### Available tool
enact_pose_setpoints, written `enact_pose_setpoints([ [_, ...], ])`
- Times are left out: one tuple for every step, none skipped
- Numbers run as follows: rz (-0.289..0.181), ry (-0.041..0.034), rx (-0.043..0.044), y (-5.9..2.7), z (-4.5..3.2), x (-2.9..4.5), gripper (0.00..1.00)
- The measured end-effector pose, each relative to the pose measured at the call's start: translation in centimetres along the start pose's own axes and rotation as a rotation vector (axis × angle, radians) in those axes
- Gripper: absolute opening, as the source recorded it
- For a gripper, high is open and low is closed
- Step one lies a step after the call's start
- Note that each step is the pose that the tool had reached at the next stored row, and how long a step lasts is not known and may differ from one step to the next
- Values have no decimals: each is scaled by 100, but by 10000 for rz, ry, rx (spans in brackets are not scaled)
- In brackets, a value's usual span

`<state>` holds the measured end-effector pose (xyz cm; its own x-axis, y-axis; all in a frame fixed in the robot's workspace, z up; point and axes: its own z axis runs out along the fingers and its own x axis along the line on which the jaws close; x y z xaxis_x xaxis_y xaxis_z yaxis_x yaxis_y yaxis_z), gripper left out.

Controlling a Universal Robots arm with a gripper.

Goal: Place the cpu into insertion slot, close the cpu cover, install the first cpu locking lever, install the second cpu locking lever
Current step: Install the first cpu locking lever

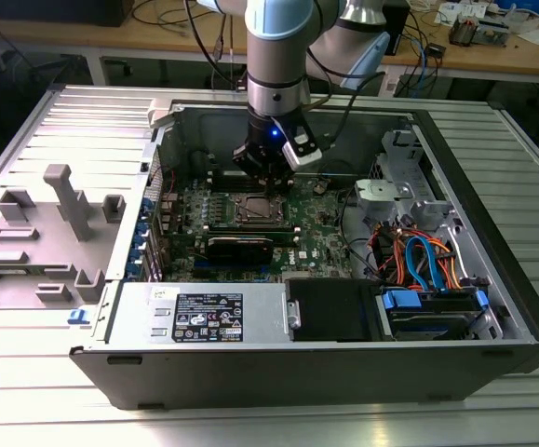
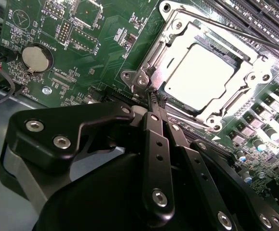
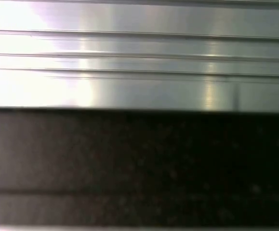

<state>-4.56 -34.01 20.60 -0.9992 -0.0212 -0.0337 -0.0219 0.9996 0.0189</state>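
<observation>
In the exterior view my gripper (image 1: 267, 177) reaches down into the open computer case, right above the insertion slot (image 1: 255, 210) on the green motherboard. The second wrist view shows the cpu (image 2: 202, 72) lying in the insertion slot (image 2: 140, 79), its bright silver top visible through the window of the cpu cover (image 2: 247, 79), which lies flat over it. A thin metal lever rod (image 2: 216, 31) runs along one side of the cover. The black fingers (image 2: 151, 139) are pressed together, and my gripper (image 2: 156, 99) touches the socket's corner. I cannot tell whether anything thin sits between the tips.
Long black memory slots (image 2: 259, 19) flank the socket, and a coin battery (image 2: 35, 57) sits on the board. The case holds a power supply (image 1: 208, 317) and a drive bay with coloured cables (image 1: 423, 265). A grey fixture (image 1: 60, 219) stands at the exterior view's left. Ribbed metal (image 3: 139, 62) is in the first wrist view.
</observation>
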Motion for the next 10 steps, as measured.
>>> enact_pose_setpoints([
  [-1, 0, 0, -1, 1, 0, 11],
  [0, 0, 2, -2, 2, 0, 11],
  [-1, 0, 3, -3, 4, 0, 11],
  [0, 1, 4, -4, 5, 0, 11],
  [0, 1, 5, -4, 6, 0, 11],
  [-1, 1, 6, -5, 9, -1, 11],
  [-1, 2, 6, -7, 10, -1, 11],
  [-1, 0, 5, -9, 12, -2, 11],
  [-1, -1, 4, -11, 13, -2, 11],
  [-1, 0, 5, -14, 13, -2, 11],
])
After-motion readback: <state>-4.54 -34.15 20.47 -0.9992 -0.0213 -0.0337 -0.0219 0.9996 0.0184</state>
